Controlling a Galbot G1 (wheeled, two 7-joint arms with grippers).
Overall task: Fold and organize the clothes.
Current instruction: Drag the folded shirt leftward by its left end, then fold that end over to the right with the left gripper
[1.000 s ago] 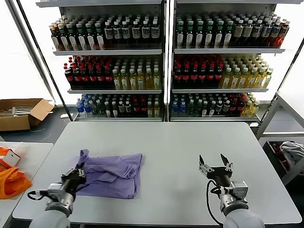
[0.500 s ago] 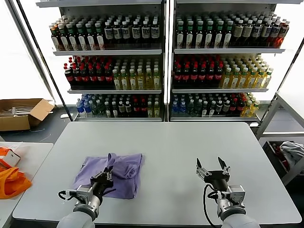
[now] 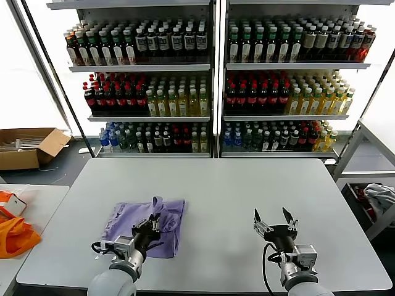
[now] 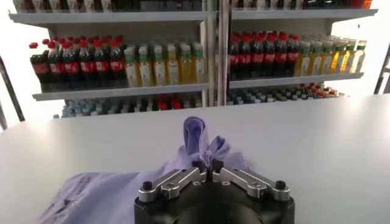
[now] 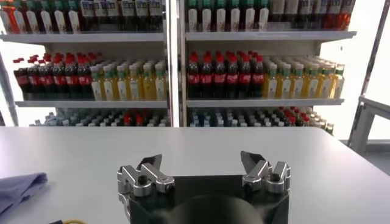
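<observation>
The lavender-purple T-shirt (image 3: 145,216) lies partly folded on the left half of the grey table (image 3: 228,185). My left gripper (image 3: 154,222) is shut on a fold of the shirt and holds it raised over the rest of the cloth. In the left wrist view the pinched fold (image 4: 200,139) stands up between the shut jaws of the left gripper (image 4: 207,164). My right gripper (image 3: 274,219) is open and empty above the table's front right. It also shows open in the right wrist view (image 5: 202,165), where a corner of the shirt (image 5: 21,185) lies far off.
An orange bag (image 3: 13,235) lies on a side table at the far left. A cardboard box (image 3: 28,145) sits on the floor behind it. Shelves of bottles (image 3: 210,80) stand beyond the table. A whitish-grey cloth bundle (image 3: 380,197) lies at the far right.
My left gripper has carried the pinched shirt edge to the right, over the shirt, folding it narrower. My right gripper has drifted slightly left and lower, still open.
</observation>
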